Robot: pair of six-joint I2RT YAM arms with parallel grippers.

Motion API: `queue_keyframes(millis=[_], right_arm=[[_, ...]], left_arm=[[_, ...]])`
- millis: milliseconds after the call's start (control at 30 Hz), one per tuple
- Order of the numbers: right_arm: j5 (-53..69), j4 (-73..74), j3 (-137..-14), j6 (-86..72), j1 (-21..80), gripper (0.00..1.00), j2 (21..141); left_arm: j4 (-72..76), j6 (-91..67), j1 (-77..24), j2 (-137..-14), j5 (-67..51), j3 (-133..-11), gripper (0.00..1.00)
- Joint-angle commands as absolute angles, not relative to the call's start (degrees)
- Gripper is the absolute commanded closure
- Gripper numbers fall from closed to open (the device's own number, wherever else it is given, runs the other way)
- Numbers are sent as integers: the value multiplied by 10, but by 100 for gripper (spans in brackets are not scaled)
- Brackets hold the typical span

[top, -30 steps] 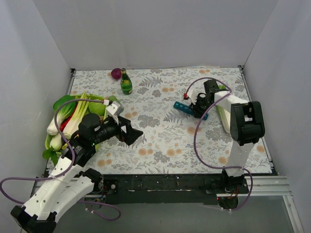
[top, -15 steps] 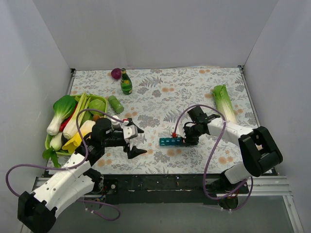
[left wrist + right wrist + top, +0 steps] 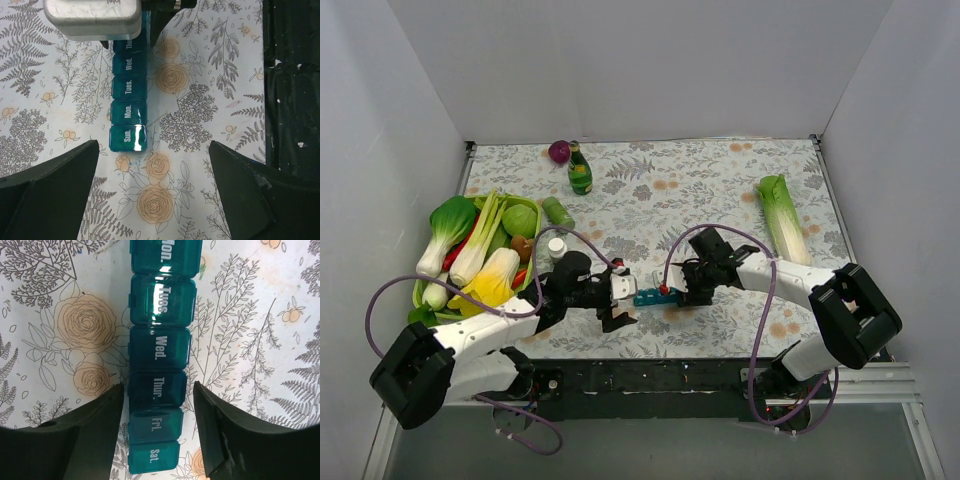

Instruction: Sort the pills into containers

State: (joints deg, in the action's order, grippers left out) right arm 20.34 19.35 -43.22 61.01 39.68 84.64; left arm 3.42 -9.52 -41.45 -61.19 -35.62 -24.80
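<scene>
A floral worktop (image 3: 650,190) sits inside plain white walls. One teal pill organiser (image 3: 648,296) lies near the middle of the near edge. One green bottle (image 3: 580,172) stands by the far edge, and one lettuce (image 3: 782,218) lies by the right edge. The right gripper (image 3: 158,386) straddles the organiser's Thursday cell with a slim gap on each side. The left gripper (image 3: 153,145) gapes wide before the Sunday end, holding nothing. Since half a second ago, the organiser has slid left and the left gripper has closed in on it.

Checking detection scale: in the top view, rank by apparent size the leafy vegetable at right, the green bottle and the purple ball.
Largest to smallest:
leafy vegetable
green bottle
purple ball
Differences plain; no ties.
</scene>
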Motion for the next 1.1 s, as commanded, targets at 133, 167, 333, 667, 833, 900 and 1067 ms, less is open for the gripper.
queue_keyframes(millis=[133,167,333,667,833,900,1067], right_arm=[[211,192,-416,606,402,26,841],[214,192,-417,606,402,26,840],[243,220,-416,636,394,27,839],[274,214,-403,643,359,27,832],[283,214,-403,640,347,28,835],[287,210,-402,637,345,30,836],[297,208,-402,634,343,34,838]], left_arm=[[119,-65,-444,-697,-288,-267,7],[120,-62,-446,-704,-287,-270,7],[125,-54,-448,-748,-278,-289,12],[152,-69,-454,-823,-279,-325,19],[165,-85,-461,-853,-270,-341,23],[175,-89,-464,-862,-264,-343,24],[185,-96,-475,-882,-251,-346,30]])
